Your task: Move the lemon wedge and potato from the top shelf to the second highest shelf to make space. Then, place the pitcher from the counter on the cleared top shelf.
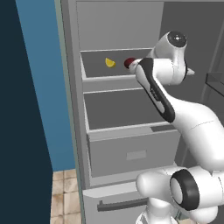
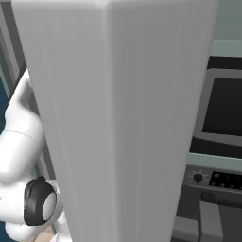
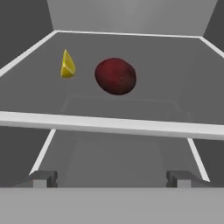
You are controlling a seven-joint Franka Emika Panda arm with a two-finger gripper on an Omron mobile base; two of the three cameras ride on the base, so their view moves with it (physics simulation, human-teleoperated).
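The lemon wedge [image 3: 67, 65] [image 1: 110, 62] lies on the top shelf [image 3: 109, 124] [image 1: 95, 66], left of the dark red potato [image 3: 116, 76] [image 1: 128, 63]. My gripper [image 3: 113, 179] is open, its fingertips [image 3: 43, 178] set wide apart with nothing between them. It hovers in front of the shelf's pale front rim, short of the potato and touching neither item. In the left base view the arm's wrist hides part of the potato. One level down is the second highest shelf [image 1: 119, 109] [image 3: 113, 155], bare. The pitcher and the counter are out of view.
A closed grey drawer [image 1: 133, 151] sits under the shelves. The fridge's left wall [image 1: 70, 87] and side walls hem in the shelves. A large pale fridge door panel [image 2: 118, 118] stands close in the right base view, with a dark-windowed oven [image 2: 227, 108] beyond it.
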